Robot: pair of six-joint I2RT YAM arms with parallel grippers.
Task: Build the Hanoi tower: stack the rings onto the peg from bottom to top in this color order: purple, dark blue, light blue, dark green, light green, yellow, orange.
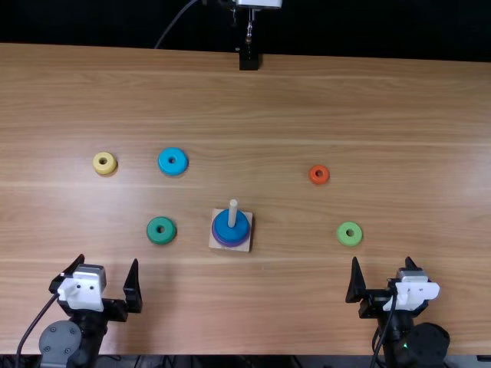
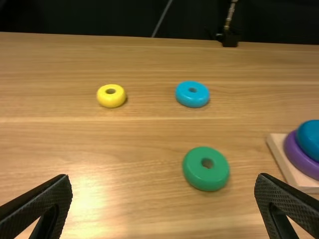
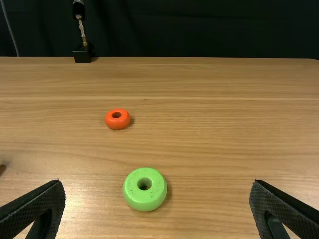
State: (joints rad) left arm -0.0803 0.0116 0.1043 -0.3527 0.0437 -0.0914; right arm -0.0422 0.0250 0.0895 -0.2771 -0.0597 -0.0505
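**Light blue ring [image 1: 173, 161]: forward and right of the left gripper [image 1: 108, 262]**

Start with the left gripper, nearer to the pick. Note fingers wide apart, with no grip on anything. Leave the right gripper [image 1: 382, 262] out of the pick: likewise wide open and empty, but farther off.

Approach forward and to the right. Allow for the dark green ring [image 2: 206, 169], flat on the table [image 1: 307, 100] near the likely path; avoid nudging during descent.

Note farther right the wooden base [image 2: 277, 144], with purple ring [image 2: 299, 159] and dark blue ring [image 2: 310, 139] around the upright peg [image 1: 232, 211]: correct order, probably ready for light blue.

Beyond dark green, toward the far edge, find the light blue ring: flat, hole up, round, hence without a long axis to match. Once gripped, carry rightward and back toward the near edge to reach the peg.
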